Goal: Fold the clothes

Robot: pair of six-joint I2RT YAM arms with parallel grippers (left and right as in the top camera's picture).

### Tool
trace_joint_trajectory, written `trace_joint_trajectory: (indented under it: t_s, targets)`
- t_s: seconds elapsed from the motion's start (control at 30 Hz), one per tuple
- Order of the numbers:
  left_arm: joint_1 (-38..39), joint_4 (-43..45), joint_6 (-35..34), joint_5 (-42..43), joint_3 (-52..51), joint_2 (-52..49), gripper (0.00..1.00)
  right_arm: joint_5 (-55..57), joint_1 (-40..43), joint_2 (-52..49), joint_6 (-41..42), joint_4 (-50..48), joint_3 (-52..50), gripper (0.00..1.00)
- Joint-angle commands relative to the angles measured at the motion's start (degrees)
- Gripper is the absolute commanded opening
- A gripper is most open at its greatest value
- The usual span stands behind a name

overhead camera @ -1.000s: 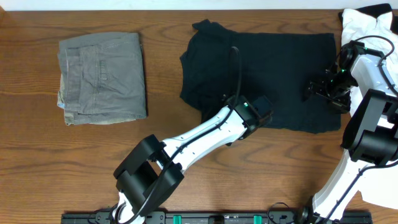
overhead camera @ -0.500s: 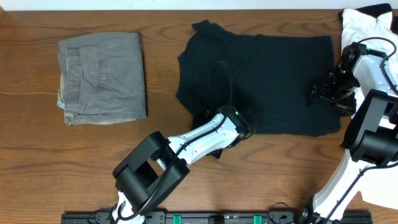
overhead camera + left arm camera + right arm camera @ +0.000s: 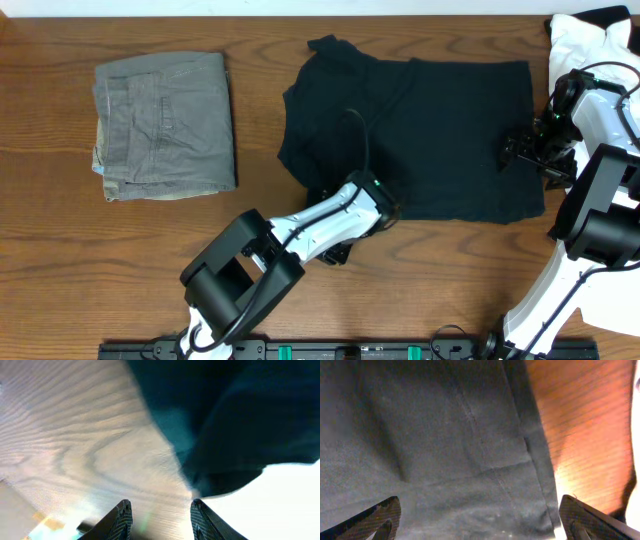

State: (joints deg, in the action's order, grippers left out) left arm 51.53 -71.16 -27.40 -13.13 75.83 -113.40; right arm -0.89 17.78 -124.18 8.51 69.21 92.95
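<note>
My left claw (image 3: 161,512) stands partly open with nothing in it: between its two tips I see only the bare wood of the table (image 3: 60,250). From overhead my own wrist covers those tips. The black T-shirt (image 3: 430,130) lies spread on the table right of the middle, its near left corner just ahead of my left claw. Up close that edge is blurred, and a washed-out white patch hides what lies beside it. My right claw (image 3: 480,515) is spread wide and empty over the shirt's right hem, with only its tips showing, cut off at the lower corners. Whether they touch the cloth I cannot tell. Folded grey-green trousers (image 3: 165,125) sit well apart at the left, and a white garment (image 3: 585,40) is cropped at the top right corner
</note>
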Motion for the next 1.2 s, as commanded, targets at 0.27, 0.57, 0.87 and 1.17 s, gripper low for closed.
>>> trace_joint_trajectory:
  t_s: [0.27,0.57,0.87,1.17]
  targets:
    - [-10.82,7.65,0.50,-1.14,7.19,11.87,0.41,-4.39,0.31,0.61,-0.39,8.87,8.74,0.99]
    - [-22.71,11.93,1.68,12.55,2.78,11.13,0.41,-4.50,-0.46,0.57,-0.42,8.79,8.46,0.99]
    - [-28.37,18.75,8.92,24.39,-1.07,11.19,0.40,-5.35,-0.87,0.57,-0.48,8.70,8.46,0.98]
    - [-39.54,23.26,7.43,29.66,-1.05,13.84,0.33,-18.60,-9.86,1.09,-14.71,7.23,8.46,0.74]
